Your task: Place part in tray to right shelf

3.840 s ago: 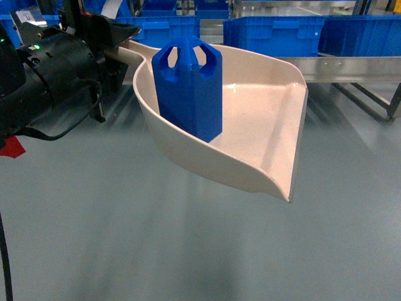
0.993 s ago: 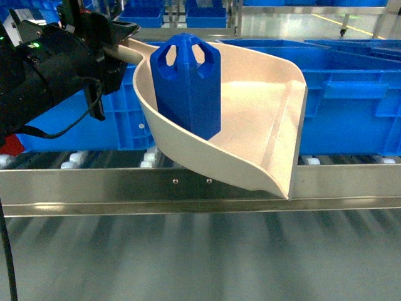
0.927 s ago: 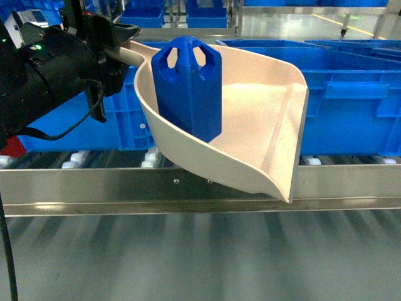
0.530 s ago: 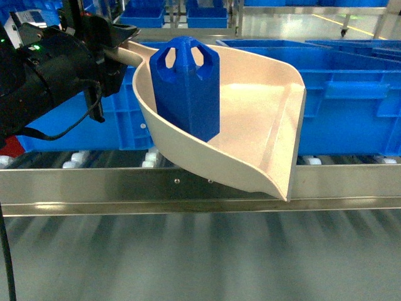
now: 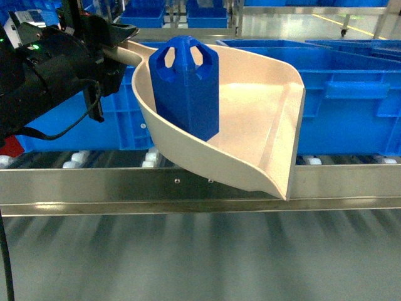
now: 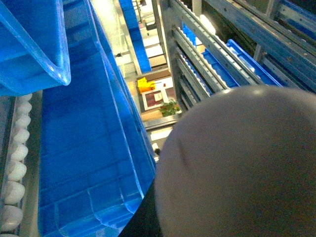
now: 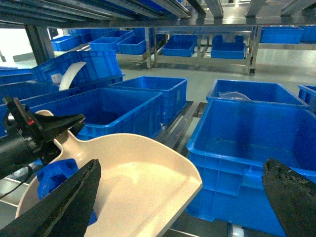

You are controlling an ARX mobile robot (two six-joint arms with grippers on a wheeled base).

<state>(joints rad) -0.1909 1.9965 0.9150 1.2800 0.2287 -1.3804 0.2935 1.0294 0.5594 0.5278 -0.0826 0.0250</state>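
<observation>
The shelf (image 5: 188, 188) has come near; the left gripper (image 5: 116, 44) holds the tray (image 5: 263, 125) level, so the part (image 5: 185, 88) stays upright. The right gripper (image 7: 182, 197) has wide jaws.

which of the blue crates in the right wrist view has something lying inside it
The far right crate, behind the big near one. A crumpled clear bag or wrapping lies at its left end. A crate at the back left also has a curved white object sticking up inside it.

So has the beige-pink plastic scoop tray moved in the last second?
Barely: the beige-pink plastic scoop tray sits about where it was against the steel shelf rail, perhaps a hair left.
</observation>
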